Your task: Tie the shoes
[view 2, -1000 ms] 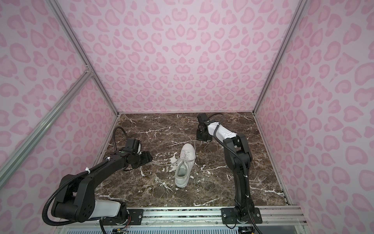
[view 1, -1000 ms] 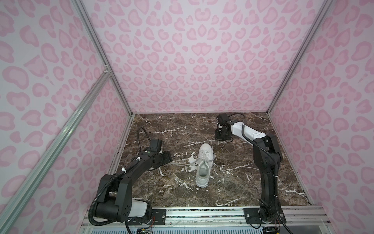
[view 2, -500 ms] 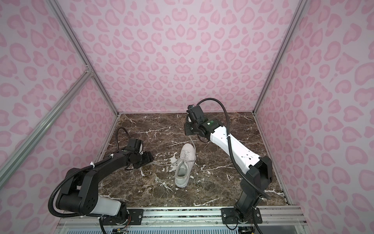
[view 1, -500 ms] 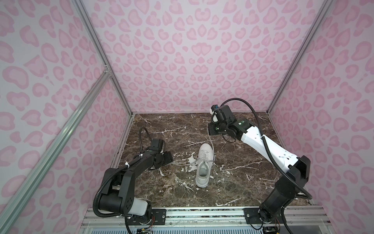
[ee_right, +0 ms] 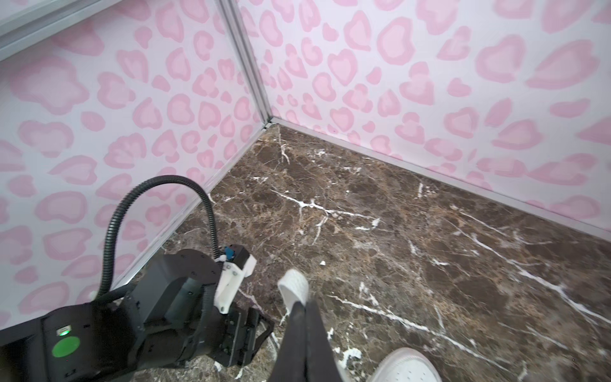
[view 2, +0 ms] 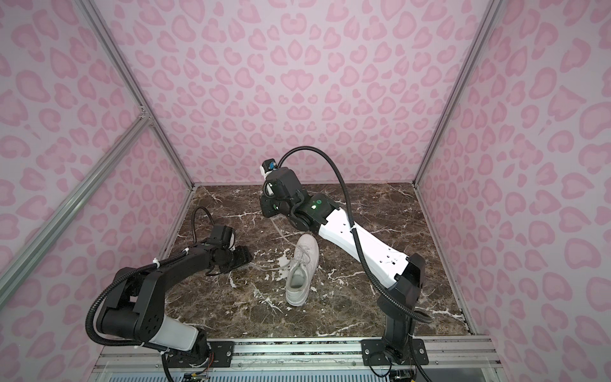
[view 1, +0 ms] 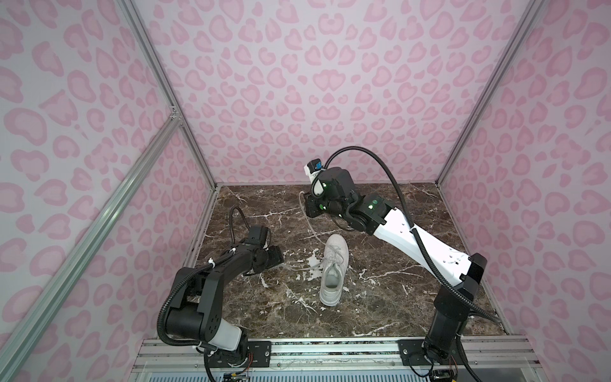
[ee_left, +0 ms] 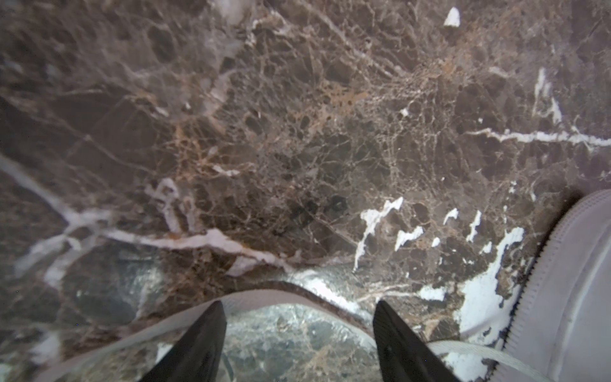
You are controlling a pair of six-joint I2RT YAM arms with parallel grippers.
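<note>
Right pincer [ee_right: 299, 307] swung up and to the left, clamped on one lace [ee_right: 292, 284], left pincer [ee_left: 297, 309] gaping over other lace [ee_left: 258, 294]

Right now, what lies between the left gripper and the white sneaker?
A loose white lace on the marble table, running from the sneaker toward the open left gripper; both top views show it.

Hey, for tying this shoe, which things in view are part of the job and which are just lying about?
Part of the job:
- sneaker
- lace end, pinched in the shut right gripper
- loose lace, lying between the open left gripper fingers

Just there:
- marble table
- pink spotted walls
- metal frame
</note>
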